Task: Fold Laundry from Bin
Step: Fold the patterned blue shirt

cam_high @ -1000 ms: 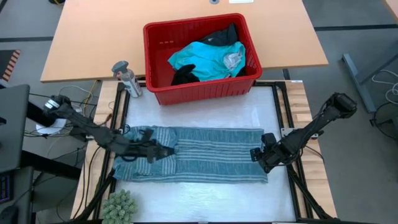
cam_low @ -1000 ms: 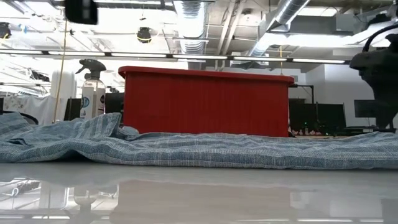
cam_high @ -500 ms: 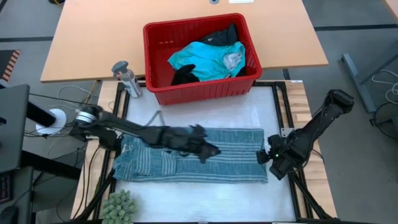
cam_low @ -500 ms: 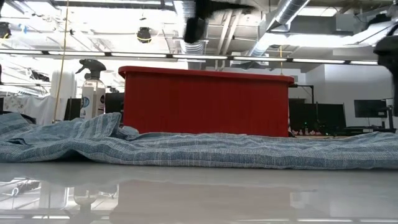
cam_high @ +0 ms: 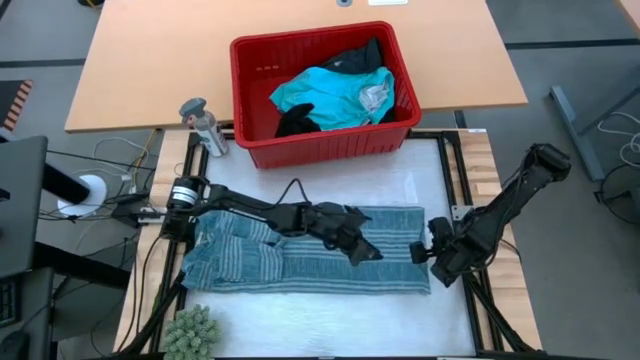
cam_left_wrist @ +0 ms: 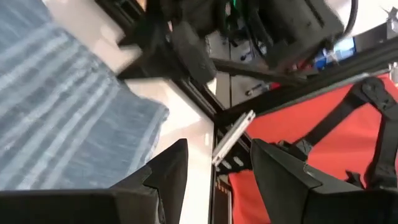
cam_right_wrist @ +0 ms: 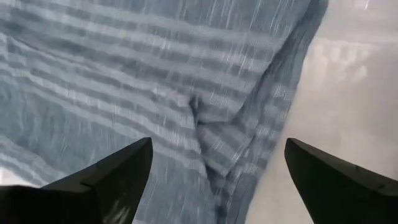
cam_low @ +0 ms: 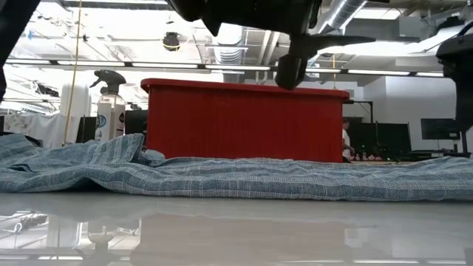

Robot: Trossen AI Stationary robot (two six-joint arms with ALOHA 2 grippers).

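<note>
Blue-grey striped garment (cam_high: 300, 255) lies partly folded and rumpled on the white mat (cam_high: 330, 180), just in front of the red bin (cam_high: 322, 92), which holds the turquoise piece (cam_high: 325, 95) and black ones. Left gripper (cam_high: 368, 250) hangs over the garment's middle, fingers apart, holding nothing. Right gripper (cam_high: 438, 258) sits at the garment's edge away from the spray bottle (cam_high: 204, 126), fingers wide apart. Risk: a one-sided grab would drag the cloth and bunch it. Glossy mat, wooden table behind the bin, open workshop ceiling beyond.
</note>
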